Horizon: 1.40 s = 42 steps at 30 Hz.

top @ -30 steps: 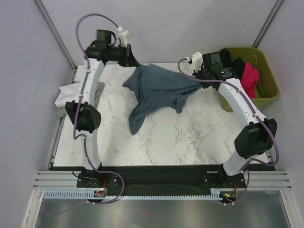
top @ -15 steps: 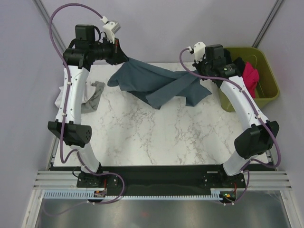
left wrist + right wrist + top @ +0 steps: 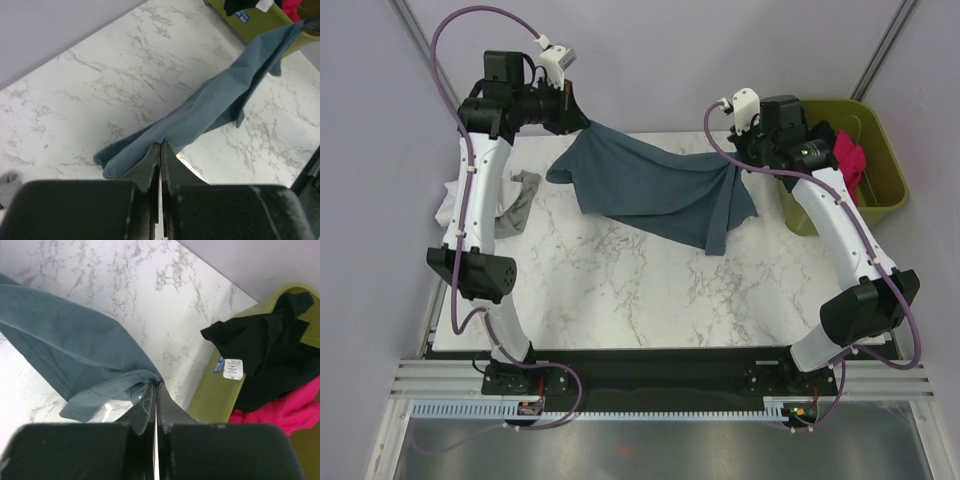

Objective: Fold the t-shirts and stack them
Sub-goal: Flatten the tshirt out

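Hanging between the two tools, the slate blue-grey t-shirt [image 3: 655, 190] spans the far half of the marble desk [image 3: 620, 290] as a sagging sheet. The left tool [image 3: 160, 146] has its fingers pressed together with only a hairline slit between them, pinching a bunched corner of the shirt right at its tips. From there the cloth runs away ahead of the tool in a long twisted band toward the other arm. The right tool [image 3: 156, 386] is likewise pressed together on a gathered corner of the same shirt, the fabric spilling off to the left of its tips and dropping in a loose fold just below them. Both tools sit above the desk's far edge, well apart from each other, and the shirt's lower hem droops toward the marble on the side nearer the arm bases; whether that hem touches the surface cannot be told. Just to the right of the right tool stands the olive-green bin [image 3: 212, 390], beside the desk's edge. A black t-shirt [image 3: 270, 350] with a white tag [image 3: 231, 368] is draped over its rim, and a magenta-pink t-shirt [image 3: 292, 410] lies next to that. Below the left tool, at the desk's left edge, lie a white t-shirt [image 3: 448, 208] and a crumpled grey cloth [image 3: 525, 195], apart from the held shirt.
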Available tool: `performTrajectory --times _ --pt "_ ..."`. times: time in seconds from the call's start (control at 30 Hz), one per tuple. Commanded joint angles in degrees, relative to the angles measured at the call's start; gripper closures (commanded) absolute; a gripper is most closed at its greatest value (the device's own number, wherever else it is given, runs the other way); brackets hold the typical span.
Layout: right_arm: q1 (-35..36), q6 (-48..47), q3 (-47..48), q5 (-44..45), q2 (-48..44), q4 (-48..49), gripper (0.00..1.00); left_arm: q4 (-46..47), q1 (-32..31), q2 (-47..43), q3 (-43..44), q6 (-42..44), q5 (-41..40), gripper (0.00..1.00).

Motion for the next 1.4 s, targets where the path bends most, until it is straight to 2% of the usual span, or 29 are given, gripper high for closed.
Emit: performTrajectory --times 0.0,0.03,0.3,0.4,0.43,0.47,0.53,0.57,0.67,0.7,0.73,0.83,0.93,1.2,1.37 --pt "-0.33 1.26 0.54 -4.18 -1.42 1.66 1.00 3.38 0.21 6.68 7.76 1.69 -1.95 0.98" --pt "-0.33 1.52 1.07 -4.44 -1.07 1.57 1.00 3.64 0.12 10.27 10.74 1.33 -2.04 0.98" --pt "-0.15 3.72 10.64 -8.75 4.73 1.57 1.00 7.24 -2.33 23.65 15.60 3.52 -9.59 0.97" --pt "-0.24 4.16 12.32 -8.75 6.58 1.57 1.00 8.48 -4.35 25.86 17.53 4.92 -14.51 0.78" --pt "-0.24 3.99 12.42 -8.23 6.93 1.57 1.00 8.56 -5.14 25.60 17.71 5.19 -15.83 0.69" --pt "-0.24 3.90 12.42 -8.31 7.54 1.49 1.00 8.56 -6.02 24.73 17.02 4.93 -19.76 0.65" --pt "-0.24 3.81 12.24 -8.31 8.16 1.83 1.00 8.30 -9.53 20.52 14.56 5.54 -23.12 0.60" --pt "-0.24 3.81 12.24 -8.40 9.20 1.92 1.00 8.30 -10.76 18.68 10.55 5.89 -25.14 0.59" --pt "-0.24 3.81 13.03 -7.61 12.10 2.19 1.00 7.95 -17.08 11.29 0.16 3.54 -22.37 0.53" --pt "-0.24 3.81 13.64 -7.35 12.81 2.19 1.00 7.86 -18.41 8.23 -2.74 3.18 -21.48 0.26" --pt "-0.24 3.90 13.99 -7.26 13.60 2.36 1.00 7.95 -19.73 6.98 -8.51 2.65 -20.60 0.26" --pt "-0.33 3.81 15.57 -6.73 16.50 2.36 1.00 9.26 -23.77 4.43 -17.58 0.63 -15.85 0.27" --pt "-0.59 3.46 17.16 -6.47 18.79 2.71 1.00 12.08 -24.57 6.25 -21.57 -2.79 -10.76 0.28" --pt "-4.10 4.34 18.48 -1.37 23.10 2.80 1.00 12.43 -25.98 21.02 -10.07 -6.32 -1.61 0.36" --pt "-6.03 4.25 17.25 3.11 22.84 2.80 1.00 12.69 -28.08 27.70 -5.59 -7.37 1.64 0.37"
